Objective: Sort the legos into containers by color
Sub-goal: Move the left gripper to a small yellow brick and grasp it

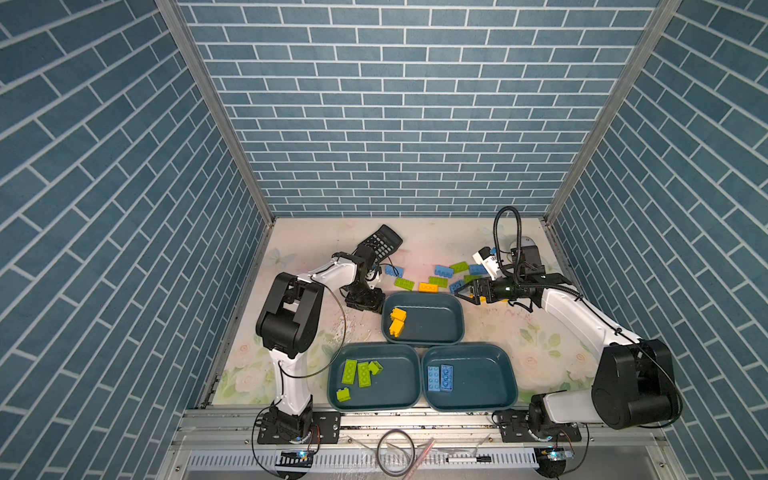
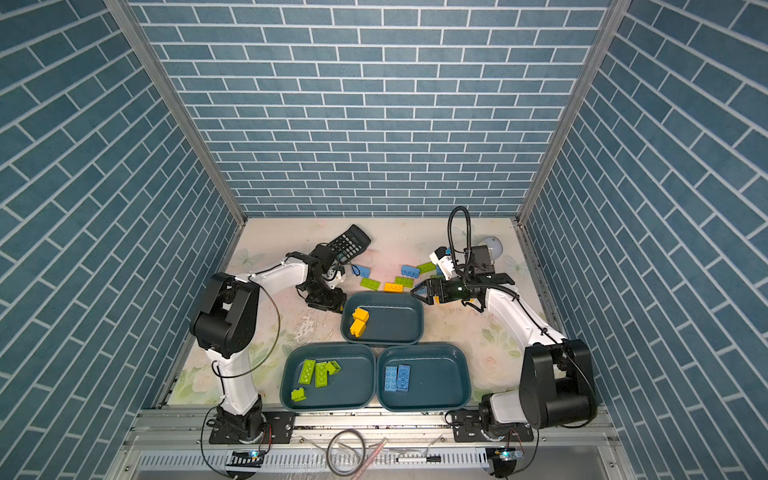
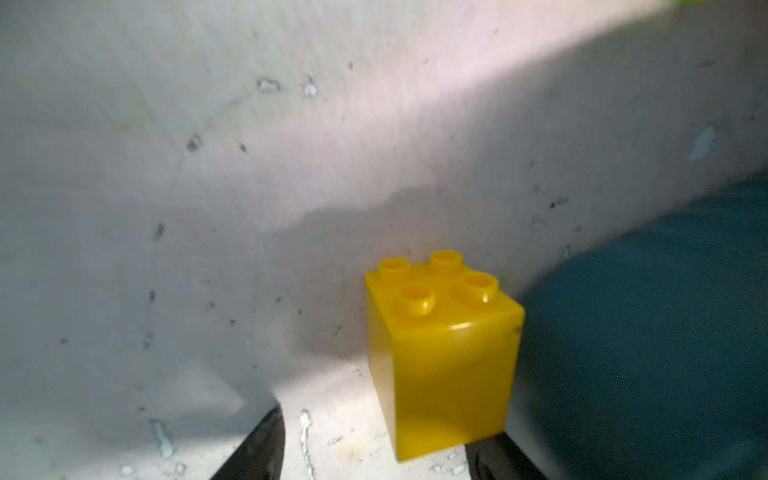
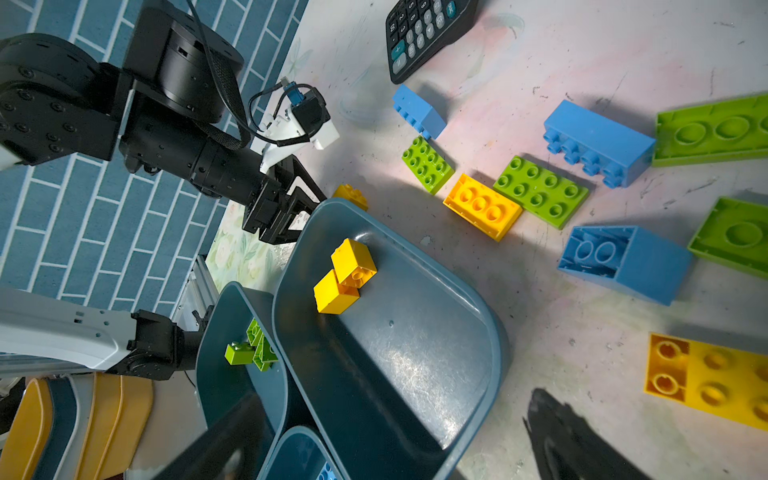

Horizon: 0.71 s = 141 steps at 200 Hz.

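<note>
Three trays point(image 1: 440, 322) sit low-centre in both top views, holding sorted legos point(image 1: 349, 371); loose legos point(image 1: 444, 271) lie just above them. The right gripper point(image 1: 463, 297), jaws wide and empty, partly hides a yellow brick point(image 4: 706, 378), cut off in the right wrist view. The left gripper point(image 3: 376, 455) shows only blurred fingertips point(image 3: 257, 453), parted, the right one behind a small yellow brick point(image 3: 444, 353) beside a tray's rim.

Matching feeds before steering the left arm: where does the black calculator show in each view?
Both top views: calculator at the back of the table, left of centre, partly behind the left arm.
Left wrist: not in it.
Right wrist: cropped by the frame edge, beyond a blue brick.
Shared landmark: the tray holding two yellow bricks.
</note>
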Each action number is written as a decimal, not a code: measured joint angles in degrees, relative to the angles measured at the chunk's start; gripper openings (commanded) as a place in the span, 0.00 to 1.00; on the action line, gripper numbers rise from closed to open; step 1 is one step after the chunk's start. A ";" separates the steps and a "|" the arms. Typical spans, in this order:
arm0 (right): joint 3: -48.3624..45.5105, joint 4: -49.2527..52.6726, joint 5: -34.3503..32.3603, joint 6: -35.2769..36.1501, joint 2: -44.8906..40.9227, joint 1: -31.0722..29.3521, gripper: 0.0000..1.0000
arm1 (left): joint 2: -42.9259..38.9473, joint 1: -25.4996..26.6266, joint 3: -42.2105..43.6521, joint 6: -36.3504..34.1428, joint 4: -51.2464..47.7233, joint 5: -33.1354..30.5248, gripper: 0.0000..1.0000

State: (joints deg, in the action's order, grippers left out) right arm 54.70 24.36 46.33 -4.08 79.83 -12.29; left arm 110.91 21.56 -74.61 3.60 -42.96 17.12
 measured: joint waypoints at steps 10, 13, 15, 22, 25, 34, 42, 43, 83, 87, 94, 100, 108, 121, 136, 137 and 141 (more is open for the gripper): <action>-0.02 -0.09 0.00 0.00 0.00 0.00 0.99 | 0.00 -0.09 0.09 0.59 1.01 -0.02 0.70; -0.04 -0.13 0.00 0.00 0.00 0.00 0.99 | 0.00 -0.15 0.11 0.76 1.31 -0.02 0.70; -0.07 -0.17 0.00 0.00 0.00 0.00 0.99 | 0.00 -0.17 0.15 0.92 1.55 0.00 0.70; -0.13 -0.37 0.00 -0.02 0.00 0.00 0.99 | -0.04 -0.31 0.33 1.38 2.36 0.02 0.70; -0.13 -0.39 0.00 -0.02 0.00 0.00 0.99 | -0.09 -0.37 0.39 1.66 2.69 0.04 0.70; -0.20 -0.52 0.00 -0.02 0.00 0.00 0.99 | -0.24 -0.63 0.66 2.25 3.76 0.09 0.70; -0.22 -0.63 0.00 -0.02 0.00 0.00 0.99 | -0.33 -0.90 0.87 2.82 4.61 0.07 0.70; -0.22 -0.66 0.00 -0.02 0.00 0.00 0.99 | -0.33 -0.92 0.90 2.89 4.68 0.07 0.70; -0.24 -1.14 0.00 -0.04 0.00 0.00 0.99 | -0.35 -2.67 1.03 4.79 7.26 -1.07 0.69; -0.24 -1.18 0.00 -0.04 0.00 0.00 0.99 | -0.35 -2.91 1.03 4.90 7.37 -1.33 0.69; -0.24 -1.22 0.00 -0.04 0.00 0.00 0.99 | -0.35 -3.23 1.03 5.01 7.52 -1.70 0.69; -0.24 -1.22 0.02 -0.04 0.00 0.00 0.99 | -0.35 -3.45 1.03 5.03 7.54 -2.05 0.69; -0.24 -1.25 0.00 -0.04 0.00 0.00 0.99 | -0.35 -3.67 1.03 5.03 7.50 -2.56 0.69; -0.24 -1.25 0.00 -0.07 0.00 0.00 0.99 | -0.39 -3.87 1.03 5.01 7.43 -3.13 0.69; -0.24 -1.25 0.00 -0.07 0.00 0.00 0.99 | -0.48 -3.93 1.03 5.01 7.04 -3.28 0.69; -0.24 -1.25 0.00 -0.07 0.00 0.00 0.99 | -0.48 -3.93 1.03 5.01 7.02 -3.30 0.69; -0.24 -1.25 0.00 -0.07 0.00 0.00 0.99 | -0.55 -3.93 1.03 5.01 6.86 -3.19 0.69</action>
State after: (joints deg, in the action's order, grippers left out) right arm 54.46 23.11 46.33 -4.14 79.83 -12.29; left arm 110.37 17.63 -73.58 8.60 -36.10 13.93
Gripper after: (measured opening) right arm 0.988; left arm 0.693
